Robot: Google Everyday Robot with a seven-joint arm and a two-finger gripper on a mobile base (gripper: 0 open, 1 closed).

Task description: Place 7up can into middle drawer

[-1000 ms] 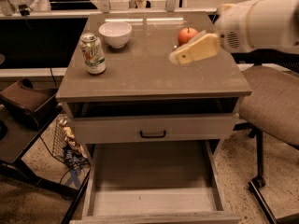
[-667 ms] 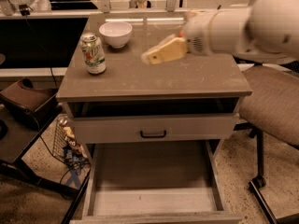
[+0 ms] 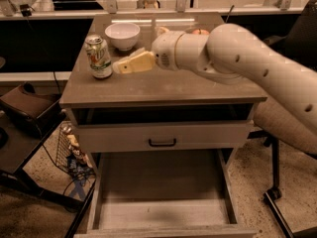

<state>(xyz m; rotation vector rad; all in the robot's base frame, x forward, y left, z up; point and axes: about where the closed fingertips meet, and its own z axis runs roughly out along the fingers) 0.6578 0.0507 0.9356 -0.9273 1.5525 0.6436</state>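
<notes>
The tool (image 3: 122, 66) hovers just above the counter (image 3: 163, 90), on the end of the white arm (image 3: 233, 51) that reaches in from the right of the view. It lies nearly level with its tip pointing toward the left of the view. It is fully open, and it holds nothing.

Just beyond that tip stands the 7up can (image 3: 99, 57), upright near the counter's left edge with its long axis vertical and its silver top up. A narrow gap shows between can and tool, so they are near but apart. The can lies straight ahead along the line the tool points, at about the tool's own height. A level side grasp around the can's body looks like the natural next move, and it calls for little more than a short push to the left.

The white bowl (image 3: 122, 35) sits behind the can, closer to the tool's line than anything else, so drifting backward risks a nudge.

Below the counter is a shut drawer front (image 3: 208, 135) with a black handle (image 3: 162, 143). Under it the middle drawer (image 3: 163, 182) is pulled well out, its bare floor ready to take the can, which has yet to be picked up.
</notes>
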